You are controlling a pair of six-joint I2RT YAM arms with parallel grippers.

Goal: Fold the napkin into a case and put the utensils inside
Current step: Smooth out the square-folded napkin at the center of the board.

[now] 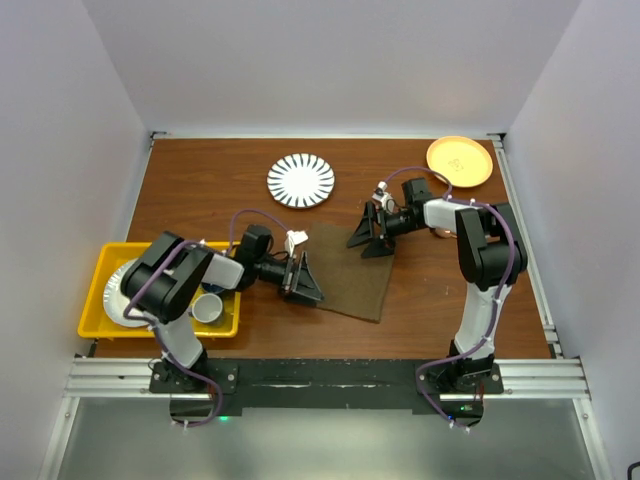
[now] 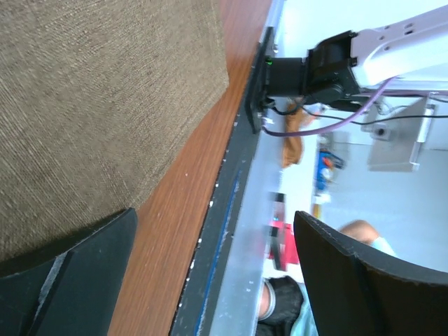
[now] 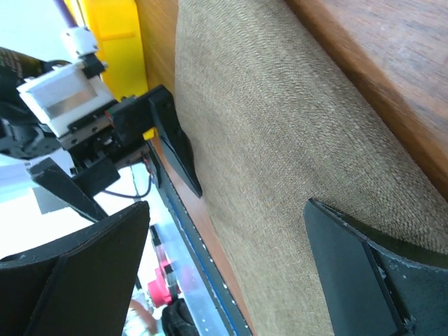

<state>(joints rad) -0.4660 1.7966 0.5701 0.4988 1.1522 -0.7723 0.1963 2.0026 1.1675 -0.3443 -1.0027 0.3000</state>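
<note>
The olive-brown napkin (image 1: 352, 275) lies flat on the wooden table between the two arms. My left gripper (image 1: 303, 278) is open at the napkin's left edge, low over the table; in the left wrist view (image 2: 217, 273) one finger (image 2: 63, 280) sits at the cloth's edge (image 2: 91, 105). My right gripper (image 1: 371, 238) is open at the napkin's far right corner; in the right wrist view (image 3: 224, 273) its jaws stand wide over the cloth (image 3: 280, 140). Nothing is held. A utensil shows partly under my right arm. No folded case is seen.
A black-and-white striped plate (image 1: 301, 180) sits at the back centre, an orange plate (image 1: 459, 161) at the back right. A yellow tray (image 1: 98, 272) at the left holds a white plate (image 1: 122, 298) and a cup (image 1: 208, 307). The table's near edge rail (image 2: 231, 182) is close.
</note>
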